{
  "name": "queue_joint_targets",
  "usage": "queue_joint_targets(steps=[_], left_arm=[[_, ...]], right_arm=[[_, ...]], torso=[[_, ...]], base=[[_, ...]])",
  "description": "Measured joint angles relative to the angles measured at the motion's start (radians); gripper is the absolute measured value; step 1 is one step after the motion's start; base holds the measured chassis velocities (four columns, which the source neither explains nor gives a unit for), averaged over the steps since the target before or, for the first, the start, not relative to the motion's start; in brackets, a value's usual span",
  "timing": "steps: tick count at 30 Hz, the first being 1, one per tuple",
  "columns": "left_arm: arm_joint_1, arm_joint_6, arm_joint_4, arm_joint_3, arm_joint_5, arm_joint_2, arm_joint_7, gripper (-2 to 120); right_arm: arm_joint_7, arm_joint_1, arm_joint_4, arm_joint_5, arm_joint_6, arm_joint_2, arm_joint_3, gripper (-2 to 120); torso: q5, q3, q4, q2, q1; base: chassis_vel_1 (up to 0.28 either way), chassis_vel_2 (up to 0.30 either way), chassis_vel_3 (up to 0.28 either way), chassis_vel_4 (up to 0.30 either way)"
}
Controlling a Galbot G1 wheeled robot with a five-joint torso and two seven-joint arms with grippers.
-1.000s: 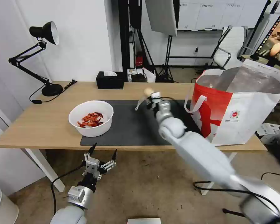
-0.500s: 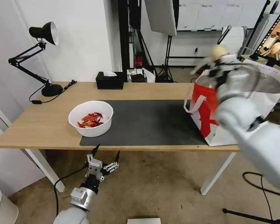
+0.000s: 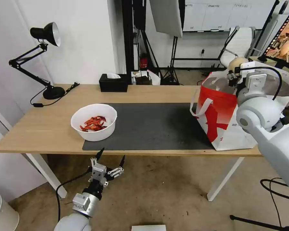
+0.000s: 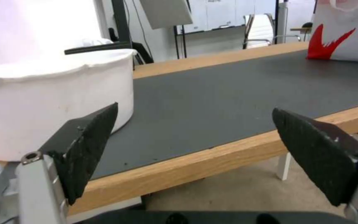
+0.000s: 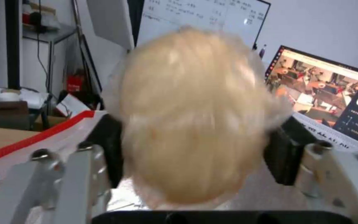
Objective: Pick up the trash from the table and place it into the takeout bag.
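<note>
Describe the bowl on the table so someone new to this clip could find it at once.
Start at the long light-wood table and find the dark grey mat on it. The white round bowl sits on the mat's left front corner, far from the takeout bag at the right end. It is the only open white dish, holding red shells.

A white wall (image 3: 86, 41) stands behind, with a black desk lamp (image 3: 45, 35) before it; a white office chair (image 3: 239, 45), light stands (image 3: 173, 61) and a whiteboard (image 3: 212, 14) fill the room beyond. The floor (image 3: 163, 199) is mottled beige; a lit monitor (image 3: 285, 41) sits far right.
</note>
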Motion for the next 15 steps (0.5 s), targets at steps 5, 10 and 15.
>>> queue_joint_targets(steps=[5,10,15], left_arm=[[-0.003,0.001,0.0,0.0,-0.001,0.002,0.0,100],[-0.004,0.003,-0.001,0.001,-0.001,0.003,0.001,100],[-0.003,0.004,-0.006,0.001,-0.001,0.004,0.001,100]], right_arm=[[0.001,-0.001,0.004,-0.002,0.002,0.001,-0.001,84],[0.002,-0.017,0.011,-0.003,0.005,0.001,0.004,99],[0.001,-0.031,0.025,0.0,0.009,-0.003,0.018,100]], torso=[[0.0,0.0,-0.0001,0.0,0.0],[0.0,0.0,-0.0001,0.0,0.0],[0.0,0.0,-0.0001,0.0,0.0]], base=[[0.0,0.0,0.0,0.0],[0.0,0.0,0.0,0.0],[0.0,0.0,0.0,0.0]])
